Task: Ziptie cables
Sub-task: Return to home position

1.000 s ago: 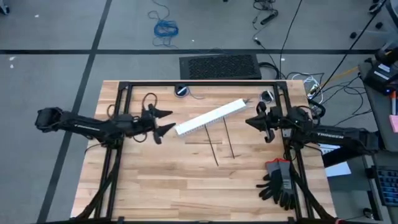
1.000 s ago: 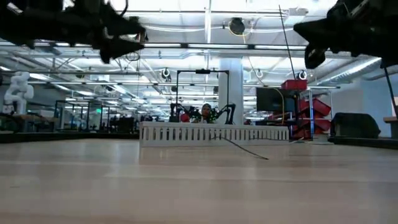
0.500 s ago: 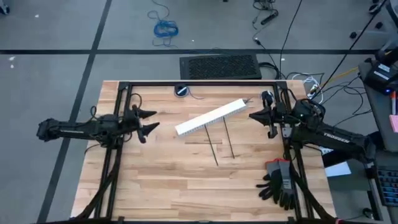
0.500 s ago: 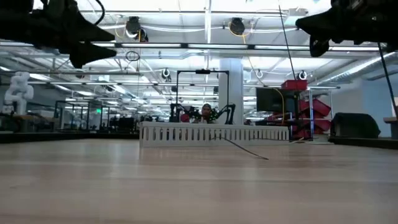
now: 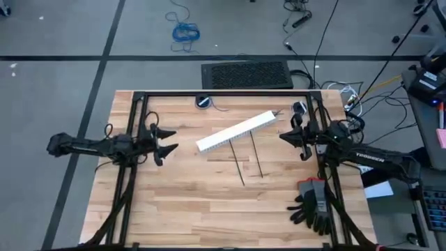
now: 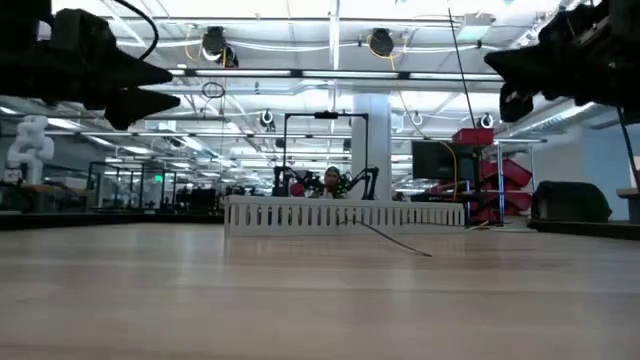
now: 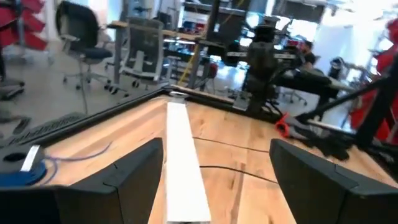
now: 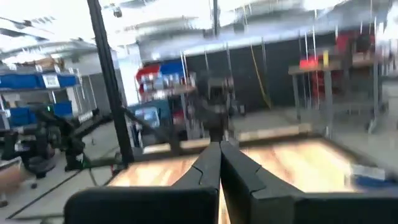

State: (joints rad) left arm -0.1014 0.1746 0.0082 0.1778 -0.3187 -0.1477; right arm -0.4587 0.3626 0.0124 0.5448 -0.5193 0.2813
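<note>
Zipties, two thin dark plastic strips (image 5: 256, 157), lie side by side on the pale wooden surface (image 5: 195, 202), just beside the long white slotted plastic duct (image 5: 235, 131). Above the surface's left side hovers the left gripper (image 5: 174, 139), fingers wide apart. Opposite it, the right gripper (image 5: 283, 134) hovers with fingers pressed together.

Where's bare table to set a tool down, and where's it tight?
Widest bare patch: table wood between the zipties and the edge by the black gloves, on the left arm's side of them. Smaller: between left gripper and white cable duct. Tight: duct's far end to right gripper, and around the zipties.
</note>
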